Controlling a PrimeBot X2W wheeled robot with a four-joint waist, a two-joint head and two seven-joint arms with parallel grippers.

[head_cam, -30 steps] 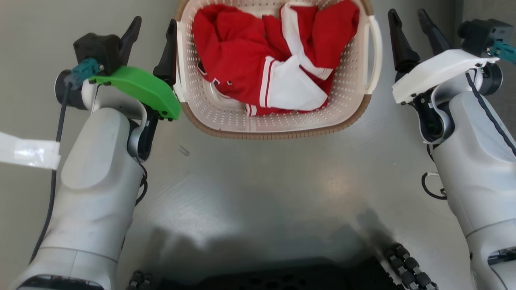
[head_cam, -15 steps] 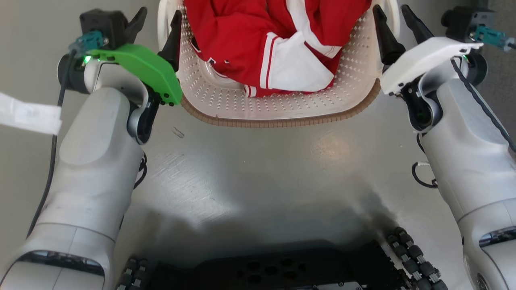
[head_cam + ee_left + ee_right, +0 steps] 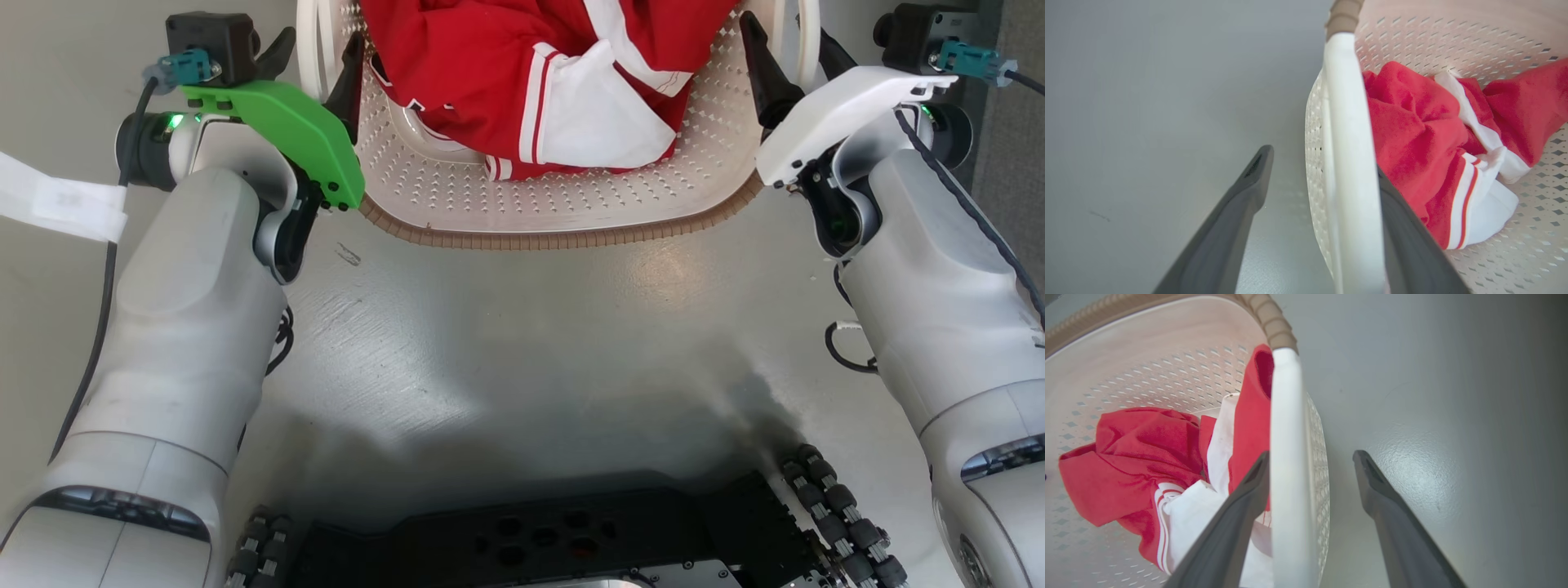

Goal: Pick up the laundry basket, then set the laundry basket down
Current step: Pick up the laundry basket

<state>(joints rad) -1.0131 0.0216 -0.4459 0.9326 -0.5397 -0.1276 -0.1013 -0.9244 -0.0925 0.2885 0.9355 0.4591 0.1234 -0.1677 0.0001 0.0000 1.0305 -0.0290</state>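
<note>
Head view: the basket stands on the grey floor at top centre, between the two arms, its brown rim toward the robot. A red-and-white garment lies crumpled inside. The left end effector is open and straddles the left handle, one dark finger outside the basket and one inside the wall. The right end effector is open as well and straddles the right handle the same way. A strip of white tape crosses the far left edge beside the left arm's cable. A small scuff marks the floor near the left wrist. The robot's dark base fills the bottom edge.

Left wrist view: the white handle runs up between the fingers. The inner finger lies against the handle's inner side, close beside the garment. The outer finger stands apart from the perforated wall, over bare floor.

Right wrist view: the handle again sits between the spread fingers. The inner finger is just beside the handle, with red and white cloth right behind it. The outer finger is clear of the wall, over bare floor.
</note>
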